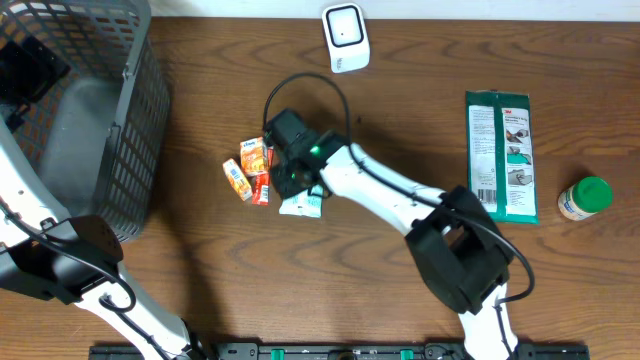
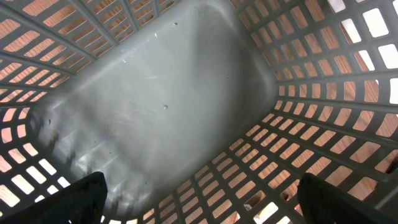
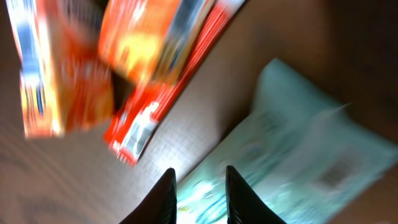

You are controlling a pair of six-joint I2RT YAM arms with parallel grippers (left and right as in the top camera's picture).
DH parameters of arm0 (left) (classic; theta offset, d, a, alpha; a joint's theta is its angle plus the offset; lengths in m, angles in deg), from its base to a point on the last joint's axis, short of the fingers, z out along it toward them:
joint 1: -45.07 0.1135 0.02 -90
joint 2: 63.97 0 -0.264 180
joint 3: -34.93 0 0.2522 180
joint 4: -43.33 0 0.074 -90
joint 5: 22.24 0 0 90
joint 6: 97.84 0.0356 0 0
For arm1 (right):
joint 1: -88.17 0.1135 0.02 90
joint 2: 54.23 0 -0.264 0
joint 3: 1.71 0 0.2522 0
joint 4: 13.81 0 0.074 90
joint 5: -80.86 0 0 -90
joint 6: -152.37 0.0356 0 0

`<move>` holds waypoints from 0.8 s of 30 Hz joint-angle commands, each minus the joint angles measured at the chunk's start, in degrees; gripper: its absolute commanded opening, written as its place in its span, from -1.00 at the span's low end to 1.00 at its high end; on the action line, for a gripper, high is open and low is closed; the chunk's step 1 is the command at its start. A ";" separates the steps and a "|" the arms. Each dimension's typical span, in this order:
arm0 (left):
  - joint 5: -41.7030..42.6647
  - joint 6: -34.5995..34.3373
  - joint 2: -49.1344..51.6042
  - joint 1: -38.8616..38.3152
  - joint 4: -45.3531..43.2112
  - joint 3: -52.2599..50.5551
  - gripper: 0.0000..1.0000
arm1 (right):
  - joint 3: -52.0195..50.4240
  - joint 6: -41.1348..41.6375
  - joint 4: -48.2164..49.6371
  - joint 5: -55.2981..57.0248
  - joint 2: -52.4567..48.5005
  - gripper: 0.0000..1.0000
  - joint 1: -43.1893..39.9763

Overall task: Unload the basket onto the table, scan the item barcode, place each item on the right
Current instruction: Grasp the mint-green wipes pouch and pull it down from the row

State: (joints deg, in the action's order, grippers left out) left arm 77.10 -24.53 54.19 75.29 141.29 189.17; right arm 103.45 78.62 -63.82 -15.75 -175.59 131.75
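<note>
Your teal packet [image 1: 302, 206] lies flat near the middle of the counter [image 1: 420, 90]. It is at 5 o'clock from the two orange packets [image 1: 254, 155] and just beside the red packet [image 1: 260, 190]. From overhead you get only a sliver of it, because the right gripper [image 1: 295, 185] hangs directly over it; the part that shows runs roughly from 9 to 3 o'clock. The right wrist view gives you what overhead hides. There the packet stretches from 7 o'clock up toward 2 o'clock, with its near end under the fingertips [image 3: 169, 180] and a darker patch toward the far end that is too blurred to read. The two fingers stand close together with a narrow gap between them, and you cannot tell whether they nip the packet's edge or merely hover at it. The same view shows the red packet parallel to the teal one and apart from it, with bare wood between them. The scanner [image 1: 345, 38] sits at 12 o'clock on the counter, well apart from the packet. The left gripper [image 2: 202, 179] is down inside the basket [image 1: 140, 120] at 10 o'clock. Overhead shows it only as a dark shape, while the left wrist view shows its fingers spread as wide as they go, gripping nothing, above the grey basket floor. A green pack [image 1: 500, 155] and a jar [image 1: 585, 197] lie out at 3 o'clock.
</note>
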 commanded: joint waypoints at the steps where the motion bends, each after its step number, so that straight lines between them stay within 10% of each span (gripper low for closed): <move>1: 0.50 -0.07 -1.31 -0.02 0.17 0.96 0.96 | 1.38 -0.66 1.99 1.84 1.49 -0.57 -3.34; 14: 0.50 -0.07 -1.31 -0.02 0.20 0.96 0.96 | 1.36 2.84 12.90 0.72 -6.27 -0.69 -3.72; 24: 0.50 -0.07 -1.31 -0.02 0.20 0.96 0.96 | 1.36 -3.06 1.31 3.72 -6.80 -0.70 -6.25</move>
State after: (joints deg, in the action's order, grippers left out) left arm 77.10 -24.53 54.19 75.29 141.25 189.17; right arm 104.28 77.40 -59.20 -14.29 -182.06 127.24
